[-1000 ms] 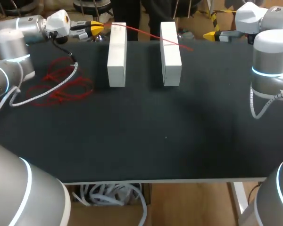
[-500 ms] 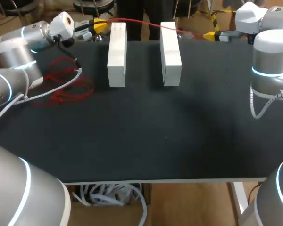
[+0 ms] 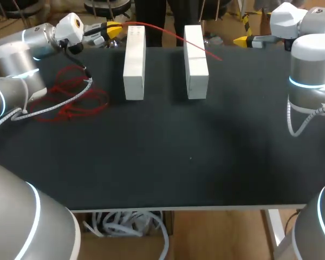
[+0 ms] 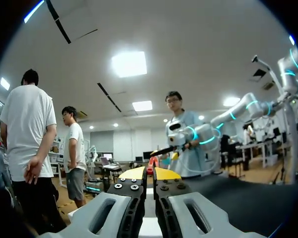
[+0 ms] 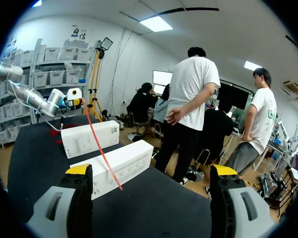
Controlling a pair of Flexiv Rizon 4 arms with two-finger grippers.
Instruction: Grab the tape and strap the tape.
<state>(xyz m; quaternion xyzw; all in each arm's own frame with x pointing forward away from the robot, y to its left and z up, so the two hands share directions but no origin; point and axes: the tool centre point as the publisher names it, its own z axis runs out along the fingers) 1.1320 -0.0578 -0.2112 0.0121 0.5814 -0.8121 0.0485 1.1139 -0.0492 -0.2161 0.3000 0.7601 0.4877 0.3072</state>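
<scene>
Tape point(image 3: 168, 34) over L box point(image 3: 134, 65) & R box point(image 3: 196, 67).

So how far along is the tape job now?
Done: the left jaws are shut on the tape. In hand: the strand runs over the left block and the right block, end free. Left: the right jaws, open near that end, have not gripped it.

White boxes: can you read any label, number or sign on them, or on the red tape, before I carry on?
Nearer white box, right wrist view: rows of small print on its side, too small to read.
Farther white box: faint print on its side, too blurred to read.
Red tape: no markings visible.
No text here can be read.
</scene>
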